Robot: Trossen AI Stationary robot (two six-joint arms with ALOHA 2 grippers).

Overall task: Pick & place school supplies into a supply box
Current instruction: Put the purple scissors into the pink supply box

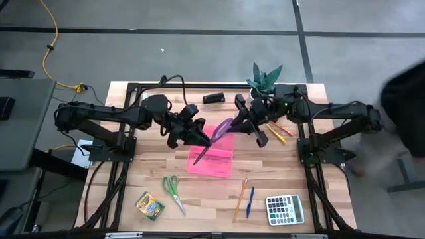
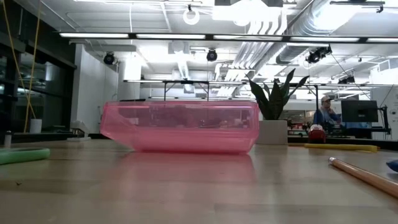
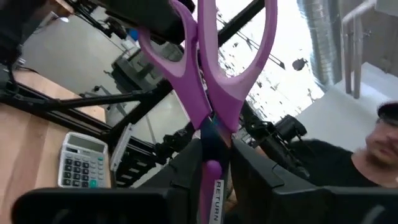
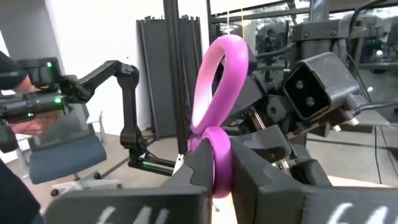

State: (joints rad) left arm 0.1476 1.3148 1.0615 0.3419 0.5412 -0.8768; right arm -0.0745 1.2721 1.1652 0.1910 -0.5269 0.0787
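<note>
The pink-purple-handled scissors (image 1: 221, 131) hang in the air over the pink supply box (image 1: 212, 160), handles toward the far right and blades slanting down toward the box. My left gripper (image 1: 202, 136) and my right gripper (image 1: 243, 121) are both shut on them from opposite sides. The scissors also show in the left wrist view (image 3: 211, 74) and the right wrist view (image 4: 217, 93). The box rests flat on the table (image 2: 180, 127). No gripper shows in the low view. My left gripper pinches the scissors at the pivot, just below the handles (image 3: 212, 138), between its two fingers. It comes from the table's left. The handles stick out beyond the fingertips, and the scissors are clear of the table. My right gripper pinches one handle loop (image 4: 218, 163) between its two fingers, coming from the table's right. The other loop (image 4: 219, 74) stands free beyond the fingertips. The scissors are lifted clear.
Near the front edge lie green-handled scissors (image 1: 174, 192), a crayon box (image 1: 150, 206), an orange pencil (image 1: 240, 199), a blue pen (image 1: 250, 201) and a grey calculator (image 1: 285, 209). Yellow-orange sticks (image 1: 276, 133) lie under the right arm. A plant (image 1: 265, 78) stands at the back. A person (image 1: 405, 99) is at the right.
</note>
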